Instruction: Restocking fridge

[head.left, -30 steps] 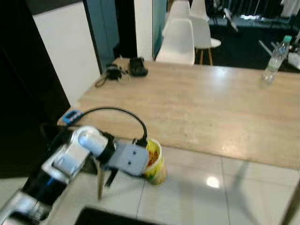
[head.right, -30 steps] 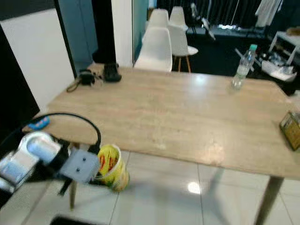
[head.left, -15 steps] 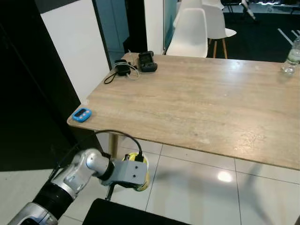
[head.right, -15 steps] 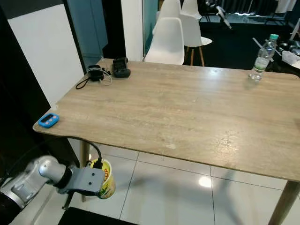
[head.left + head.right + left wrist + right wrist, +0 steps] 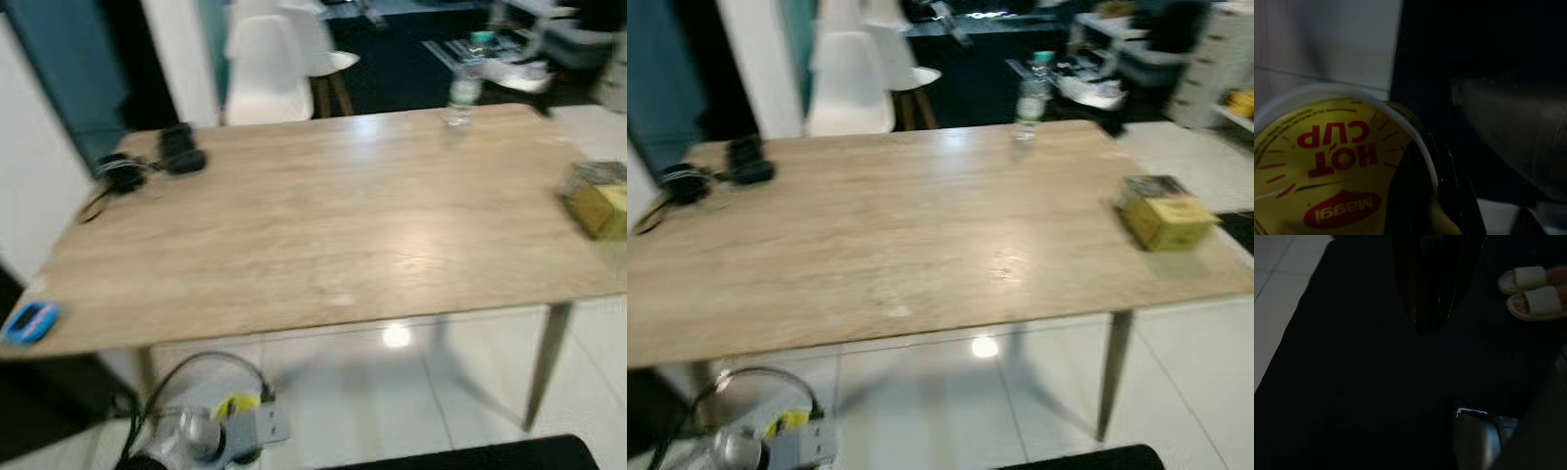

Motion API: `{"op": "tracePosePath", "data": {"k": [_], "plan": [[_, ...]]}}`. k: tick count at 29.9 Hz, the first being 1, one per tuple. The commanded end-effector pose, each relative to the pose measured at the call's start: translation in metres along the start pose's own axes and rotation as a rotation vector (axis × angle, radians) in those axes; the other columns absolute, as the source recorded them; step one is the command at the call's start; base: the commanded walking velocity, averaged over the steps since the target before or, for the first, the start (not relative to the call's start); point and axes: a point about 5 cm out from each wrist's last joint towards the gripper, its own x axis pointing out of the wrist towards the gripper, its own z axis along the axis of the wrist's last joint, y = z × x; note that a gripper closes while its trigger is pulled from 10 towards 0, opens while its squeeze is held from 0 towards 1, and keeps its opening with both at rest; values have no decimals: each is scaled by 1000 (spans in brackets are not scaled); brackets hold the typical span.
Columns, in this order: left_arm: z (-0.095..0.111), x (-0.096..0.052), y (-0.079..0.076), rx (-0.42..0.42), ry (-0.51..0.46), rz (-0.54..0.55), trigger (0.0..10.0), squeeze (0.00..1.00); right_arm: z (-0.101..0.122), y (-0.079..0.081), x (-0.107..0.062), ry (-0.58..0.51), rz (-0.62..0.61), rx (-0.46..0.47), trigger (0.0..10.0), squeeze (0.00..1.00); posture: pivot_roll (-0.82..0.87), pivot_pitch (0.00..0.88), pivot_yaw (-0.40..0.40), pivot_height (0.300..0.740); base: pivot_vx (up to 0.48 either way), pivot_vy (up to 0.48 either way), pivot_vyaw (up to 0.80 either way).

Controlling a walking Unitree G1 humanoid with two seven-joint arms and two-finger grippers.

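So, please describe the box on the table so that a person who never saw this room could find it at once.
Start from the long wooden table and go to its far right end, near the corner above the right-hand leg. The yellow box lies there flat with a darker top. It is apart from the clear water bottle at the back edge and the black items at the far left.

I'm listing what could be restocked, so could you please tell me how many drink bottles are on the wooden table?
1. A clear water bottle stands upright near the far edge of the table, towards the robot's right. The blur could hide another.
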Motion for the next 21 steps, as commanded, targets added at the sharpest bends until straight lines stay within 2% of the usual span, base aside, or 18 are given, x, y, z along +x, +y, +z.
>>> {"op": "tracePosePath", "data": {"k": [1, 3, 4, 5, 6, 8, 9, 10, 12, 13, 14, 15, 16, 21], "plan": [[-11, 5, -8, -45, 54, 24, 10000, 0, 1, 1, 0, -2, 5, 8, 10000, 0, 25, 0, 10, 740, 0, 0, -788], [-20, 11, -20, -132, 85, 55, 10000, 0, 1, 1, 0, 0, 7, 12, 10000, 0, 23, 0, 8, 740, 0, 0, -788], [-20, 11, -20, -132, 85, 55, 10000, 0, 1, 1, 0, 0, 7, 12, 10000, 0, 23, 0, 8, 740, 0, 0, -788], [-23, 14, -25, -169, 94, 68, 10000, 0, 1, 1, 0, 0, 8, 13, 10000, 0, 23, 0, 8, 740, 0, 0, -788], [-27, 17, -34, -245, 105, 77, 10000, 0, 1, 2, 0, 1, 10, 14, 10000, 0, 22, 0, 8, 740, 0, 0, -788], [-27, 17, -34, -245, 105, 77, 10000, 0, 1, 2, 0, 1, 10, 14, 10000, 0, 22, 0, 8, 740, 0, 0, -788], [-30, 19, -41, -304, 115, 82, 10000, 0, 2, 2, 0, 1, 11, 15, 10000, 0, 24, 0, 8, 740, 0, 0, -788], [-30, 19, -41, -304, 115, 82, 10000, 0, 2, 2, 0, 1, 11, 15, 10000, 0, 24, 0, 8, 740, 0, 0, -788], [-41, 23, -57, -507, 146, 136, 10000, 0, 2, 3, 1, 2, 13, 18, 10000, 0, 26, 0, 4, 740, 0, 0, -788], [-41, 23, -57, -507, 146, 136, 10000, 0, 2, 3, 1, 2, 13, 18, 10000, 0, 26, 0, 4, 740, 0, 0, -788], [-49, 26, -71, -684, 176, 184, 10000, 0, 3, 3, 1, 3, 14, 20, 10000, 0, 20, 0, 8, 740, 0, 0, -788], [-49, 26, -71, -684, 176, 184, 10000, 0, 3, 3, 1, 3, 14, 20, 10000, 0, 20, 0, 8, 740, 0, 0, -788], [-50, 26, -75, -722, 183, 195, 10000, 0, 4, 3, 1, 3, 13, 21, 10000, 0, 20, 0, 8, 740, 0, 0, -788], [-48, 28, -74, -725, 178, 215, 10000, 0, 4, 3, 1, 4, 12, 25, 10000, 0, 23, 0, 8, 740, 0, 0, -788]]}}
